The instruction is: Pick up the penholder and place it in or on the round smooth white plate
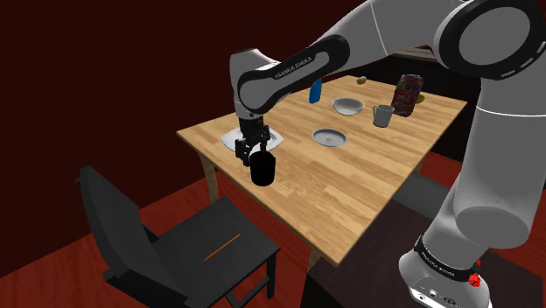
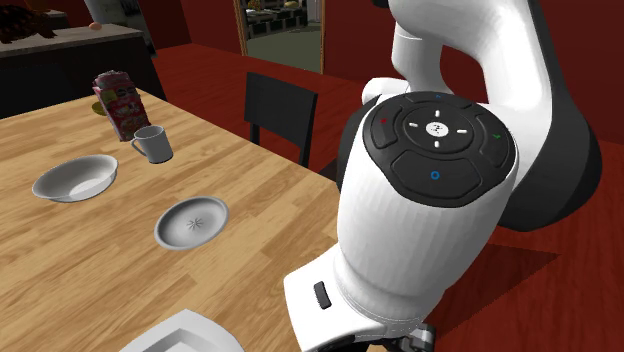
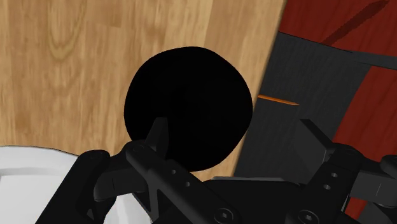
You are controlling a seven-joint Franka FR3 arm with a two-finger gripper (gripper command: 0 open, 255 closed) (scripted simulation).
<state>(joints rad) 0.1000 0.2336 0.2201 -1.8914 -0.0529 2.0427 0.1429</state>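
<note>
The penholder (image 1: pixel 262 170) is a plain black cylinder standing on the wooden table (image 1: pixel 350 188) near its front left edge. My gripper (image 1: pixel 255 155) hangs right over it, open. In the wrist view the gripper (image 3: pixel 234 130) straddles one side of the penholder (image 3: pixel 188 95): one finger (image 3: pixel 159 130) is over its dark mouth, the other finger (image 3: pixel 312 133) is outside, apart from the wall. The round white plate (image 1: pixel 330 136) lies flat mid-table, further back and to the shoulder view's right of the penholder; the second exterior view has the plate (image 2: pixel 192 221) too.
A square white dish (image 1: pixel 249 140) lies just behind the gripper. A white bowl (image 1: pixel 348 106), a grey mug (image 1: pixel 382 115), a blue bottle (image 1: pixel 316 90) and a red packet (image 1: pixel 408 94) stand behind the plate. A black chair (image 1: pixel 175 245) sits at the table's front edge.
</note>
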